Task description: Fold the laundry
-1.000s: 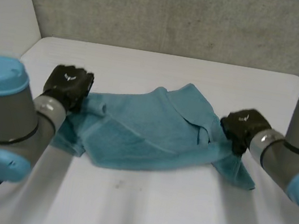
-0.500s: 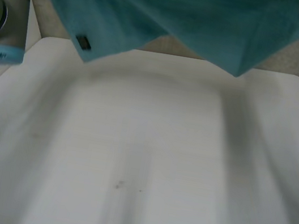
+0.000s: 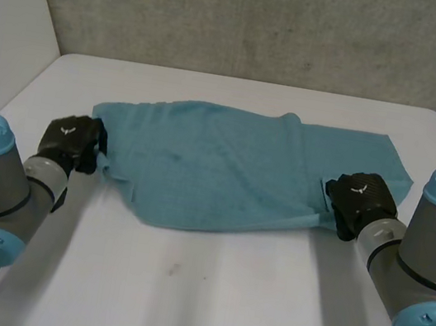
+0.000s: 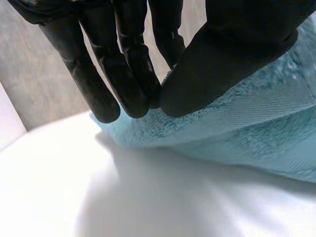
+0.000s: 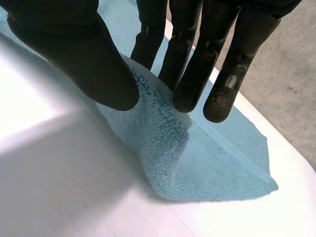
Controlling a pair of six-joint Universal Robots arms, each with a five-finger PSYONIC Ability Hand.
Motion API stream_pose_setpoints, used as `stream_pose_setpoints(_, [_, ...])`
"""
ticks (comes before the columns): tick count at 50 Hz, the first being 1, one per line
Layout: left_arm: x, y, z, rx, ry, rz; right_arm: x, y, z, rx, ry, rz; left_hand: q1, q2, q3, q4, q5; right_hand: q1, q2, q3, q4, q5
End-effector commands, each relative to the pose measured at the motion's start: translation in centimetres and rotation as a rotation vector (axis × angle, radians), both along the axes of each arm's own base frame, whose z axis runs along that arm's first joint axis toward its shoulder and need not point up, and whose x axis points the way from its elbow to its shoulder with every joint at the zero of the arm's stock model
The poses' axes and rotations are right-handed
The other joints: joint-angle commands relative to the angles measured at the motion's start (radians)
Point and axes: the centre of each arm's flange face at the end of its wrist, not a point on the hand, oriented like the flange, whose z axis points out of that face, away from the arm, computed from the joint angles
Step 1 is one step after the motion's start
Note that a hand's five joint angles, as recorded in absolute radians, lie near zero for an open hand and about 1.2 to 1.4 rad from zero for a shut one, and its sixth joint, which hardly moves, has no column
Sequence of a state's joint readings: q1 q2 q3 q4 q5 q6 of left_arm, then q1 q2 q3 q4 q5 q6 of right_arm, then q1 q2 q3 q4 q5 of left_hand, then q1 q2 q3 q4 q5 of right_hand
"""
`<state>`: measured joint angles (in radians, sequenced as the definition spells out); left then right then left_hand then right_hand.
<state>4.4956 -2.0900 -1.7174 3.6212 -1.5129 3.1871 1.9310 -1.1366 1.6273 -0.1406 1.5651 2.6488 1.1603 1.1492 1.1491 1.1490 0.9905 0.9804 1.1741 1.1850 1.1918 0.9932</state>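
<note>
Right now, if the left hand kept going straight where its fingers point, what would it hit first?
The teal terry towel: the left hand pinches its edge between thumb and fingers, so going on would bunch that cloth; depth is unclear.

The left hand (image 4: 222, 54) reaches out nearly level with its straight black fingers (image 4: 126, 74) close together and its thumb set against them, pinching the fuzzy edge of a teal towel (image 4: 256, 123) between thumb and fingertips. From the pinch the towel slopes down onto the white counter (image 4: 74, 187), showing a flat woven band along its border. A grey wall (image 4: 44, 89) stands beyond the counter.
</note>
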Motion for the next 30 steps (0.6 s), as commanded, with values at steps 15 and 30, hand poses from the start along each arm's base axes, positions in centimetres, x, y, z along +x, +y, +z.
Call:
stream_pose_setpoints(15, [-2.0,7.3,7.5,-0.074,-0.204,-0.148,1.5,0.8,4.7,-0.104,-0.131,0.025,-0.92,-0.909,-0.909,-0.909,-0.925,0.416,0.222,0.211,0.204,0.229])
stream_pose_setpoints(30, [-5.4,12.5,5.2,-0.012,-0.213,-0.213,3.7,3.4,13.5,-0.271,-0.27,0.106,-0.903,-0.892,-0.892,-0.891,-0.907,0.416,0.222,0.211,0.204,0.229])
